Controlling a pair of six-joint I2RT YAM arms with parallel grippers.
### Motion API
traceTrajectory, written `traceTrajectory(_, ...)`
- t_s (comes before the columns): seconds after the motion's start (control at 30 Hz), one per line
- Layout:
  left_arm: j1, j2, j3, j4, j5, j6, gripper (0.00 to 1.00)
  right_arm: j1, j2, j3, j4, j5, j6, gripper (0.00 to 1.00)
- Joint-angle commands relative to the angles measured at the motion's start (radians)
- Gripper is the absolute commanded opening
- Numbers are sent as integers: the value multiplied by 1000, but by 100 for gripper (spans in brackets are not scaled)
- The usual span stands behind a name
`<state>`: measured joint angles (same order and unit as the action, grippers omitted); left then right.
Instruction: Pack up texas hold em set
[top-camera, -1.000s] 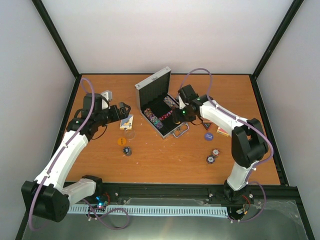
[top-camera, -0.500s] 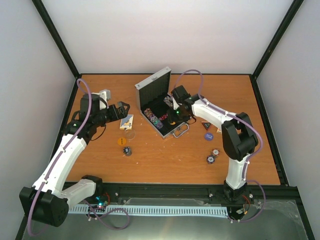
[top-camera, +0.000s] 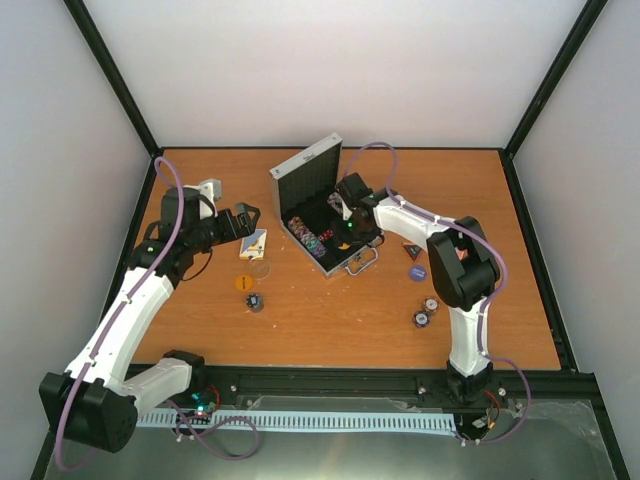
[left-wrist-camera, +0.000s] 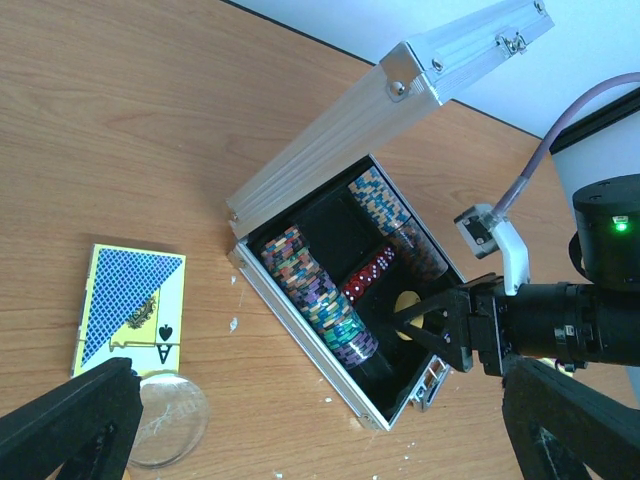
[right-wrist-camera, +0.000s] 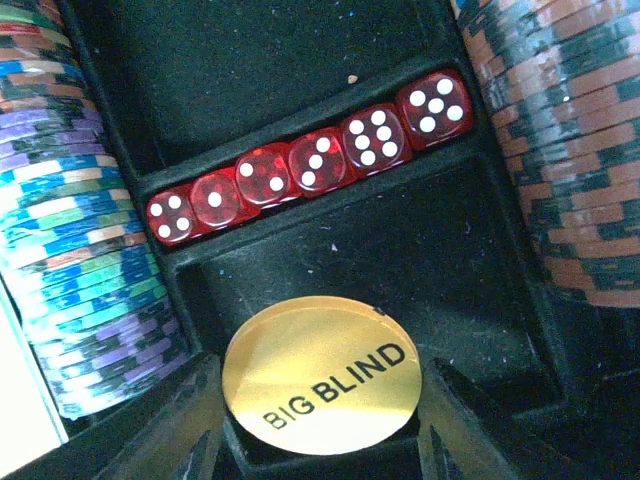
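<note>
- My right end effector is down inside the open silver case, fingers at a middling width on either side of the gold Big Blind disc. I cannot tell whether they are pinching it or just bracketing it.
- The disc sits in the centre well, just below the row of red dice and between the two chip rows.
- Risk: if I lift while a finger is in contact, the disc may tip on edge or come back out.
- Risk: drifting sideways could knock chips out of their grooves, and pushing forward could scatter the dice.
- Risk: my wrist is close to the raised lid, and a bump could swing it shut.
- My left end effector hangs wide open and empty above the card box and the clear disc. A low descent could shove the box across the worktop.
</note>
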<state>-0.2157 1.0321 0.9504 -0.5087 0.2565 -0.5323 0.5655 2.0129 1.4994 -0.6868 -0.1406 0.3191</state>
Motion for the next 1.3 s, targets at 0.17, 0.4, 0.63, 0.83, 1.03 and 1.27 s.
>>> traceTrajectory(0.17,3,20,26,30,5,16,100,10,20,45,-3,38,-7,65)
traceTrajectory(0.4,3,17,38,16,-11,23,100,10,-87,-2,-18,46,-19,69)
traceTrajectory(0.63,3,11,36,3,-11,19,100,1,-292,-166,-95,95,-45,72)
traceTrajectory(0.83,3,8,42,-6,-9,10,100,-64,-439,-341,-124,96,-43,74)
traceTrajectory(1.03,3,-4,48,-17,-25,-1,100,-142,-492,-466,-99,74,-30,74)
traceTrajectory(1.27,3,8,73,-4,-22,-22,100,-204,-438,-512,-45,75,-24,74)
